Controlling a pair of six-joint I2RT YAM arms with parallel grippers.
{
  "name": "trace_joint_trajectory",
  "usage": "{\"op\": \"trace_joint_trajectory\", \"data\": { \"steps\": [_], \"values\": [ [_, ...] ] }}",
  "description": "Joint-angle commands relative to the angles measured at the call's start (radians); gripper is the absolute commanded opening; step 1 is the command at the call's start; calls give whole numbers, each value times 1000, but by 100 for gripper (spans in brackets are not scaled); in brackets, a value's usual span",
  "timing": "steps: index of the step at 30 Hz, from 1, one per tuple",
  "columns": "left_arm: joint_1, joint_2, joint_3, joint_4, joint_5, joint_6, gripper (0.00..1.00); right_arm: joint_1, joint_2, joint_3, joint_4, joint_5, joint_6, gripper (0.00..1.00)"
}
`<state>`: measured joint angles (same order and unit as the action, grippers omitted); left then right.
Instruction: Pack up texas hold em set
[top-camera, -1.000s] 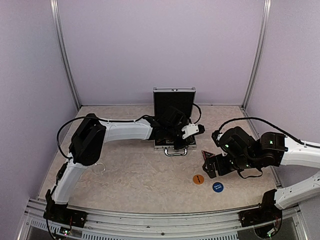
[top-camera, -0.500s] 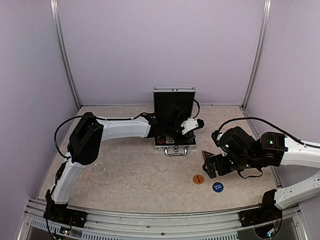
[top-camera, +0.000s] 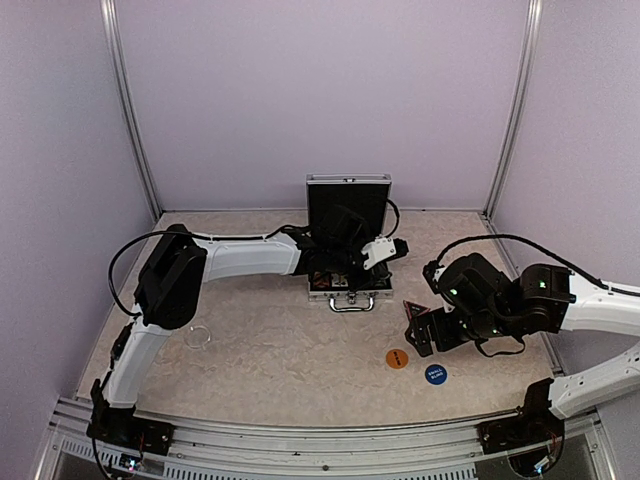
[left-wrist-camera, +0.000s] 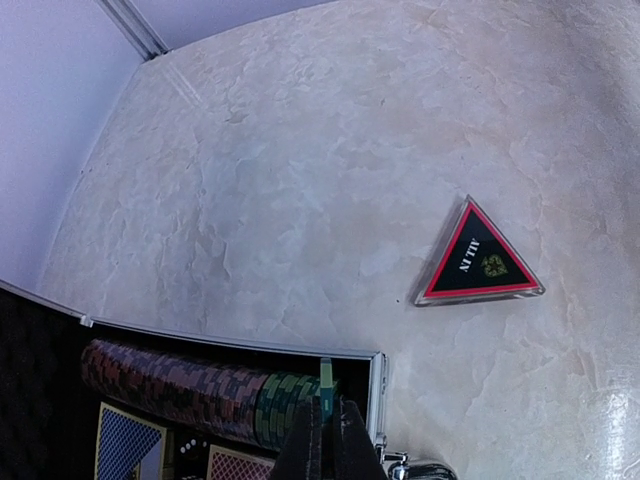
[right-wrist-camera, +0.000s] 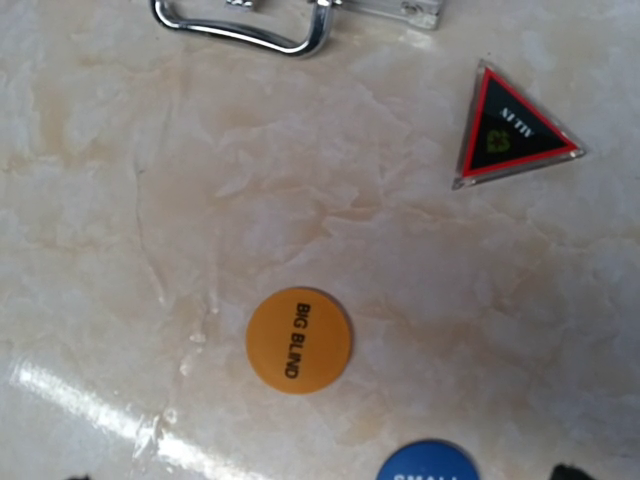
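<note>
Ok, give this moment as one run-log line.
left gripper: shut, at chip row in case | right gripper: open | loose: orange disc, blue disc, triangular marker

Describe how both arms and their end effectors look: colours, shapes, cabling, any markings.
The left arm and right arm share one build: white tubular links joined by bulky black joint housings. A thin black cable loops out beside the left arm, and a second cable arches over the right. Small green lights glow on the right arm's joints. The left end effector has dark fingers; the right end effector looks black.
</note>
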<state>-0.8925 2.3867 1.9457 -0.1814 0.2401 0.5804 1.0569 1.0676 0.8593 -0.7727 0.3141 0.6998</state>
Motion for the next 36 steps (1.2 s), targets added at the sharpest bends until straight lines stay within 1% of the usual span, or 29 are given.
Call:
{"op": "trace_joint_trajectory", "data": {
  "steps": [1,12,21,31,36],
  "values": [
    [6,-7,5,-24,18,4,0,-12,-11,13,13,1,-3,100],
    [10,3,5,-31,31,-2,0,-15,-6,15,15,-1,-5,100],
    [9,22,15,-34,-4,10,0,-16,1,16,17,-1,-7,100],
    [9,29,14,-37,6,6,0,-17,3,16,19,-3,-8,100],
    [9,37,15,-25,-18,6,0,-17,5,17,21,-4,-9,100]
  ]
}}
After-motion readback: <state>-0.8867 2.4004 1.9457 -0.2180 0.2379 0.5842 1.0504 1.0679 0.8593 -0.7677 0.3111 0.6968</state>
